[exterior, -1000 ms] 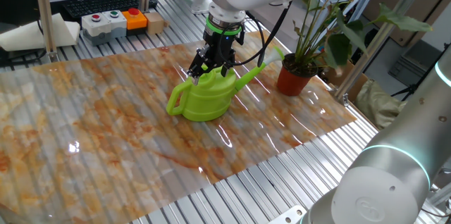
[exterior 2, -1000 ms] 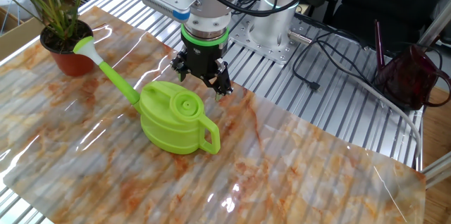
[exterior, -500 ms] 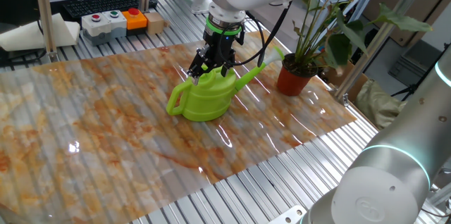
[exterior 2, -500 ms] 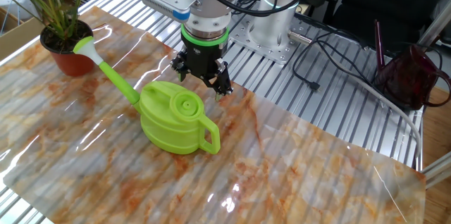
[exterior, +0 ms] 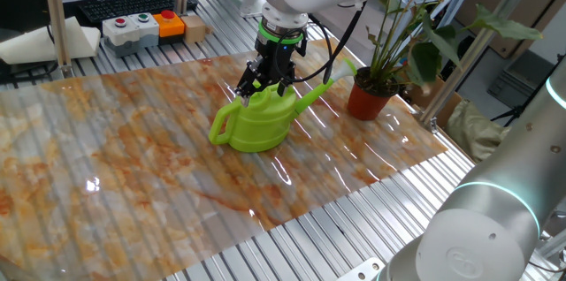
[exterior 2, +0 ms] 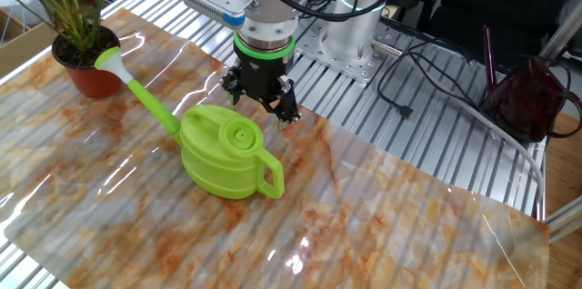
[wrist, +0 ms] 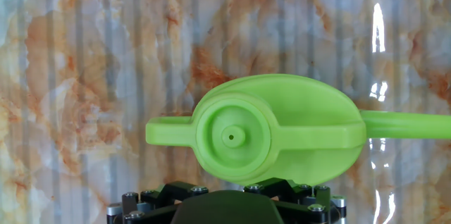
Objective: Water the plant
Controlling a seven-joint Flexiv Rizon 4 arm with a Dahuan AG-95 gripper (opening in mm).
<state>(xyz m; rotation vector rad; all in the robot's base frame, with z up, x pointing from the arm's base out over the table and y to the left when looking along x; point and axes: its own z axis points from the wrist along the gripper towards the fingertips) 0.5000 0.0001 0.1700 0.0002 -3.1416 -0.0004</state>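
Note:
The plant (exterior: 402, 38) has tall thin stems and large dark leaves, in a terracotta-red pot (exterior: 370, 101) at the marbled mat's far right; the other fixed view shows the pot (exterior 2: 80, 67) at top left. A lime-green watering can (exterior: 257, 122) stands upright mid-mat, spout pointing at the pot. My gripper (exterior: 263, 85) hangs open just above the can's back edge, fingers spread and nothing between them. In the other fixed view the gripper (exterior 2: 262, 105) is behind the can (exterior 2: 227, 154). The hand view looks straight down on the can's lid (wrist: 232, 137), handle left, spout right.
A button box (exterior: 141, 29), a keyboard (exterior: 124, 3) and an upright metal post (exterior: 55, 16) sit at the back left. A dark red watering can and loose cables (exterior 2: 409, 89) lie beyond the mat on the slatted table (exterior 2: 436, 134).

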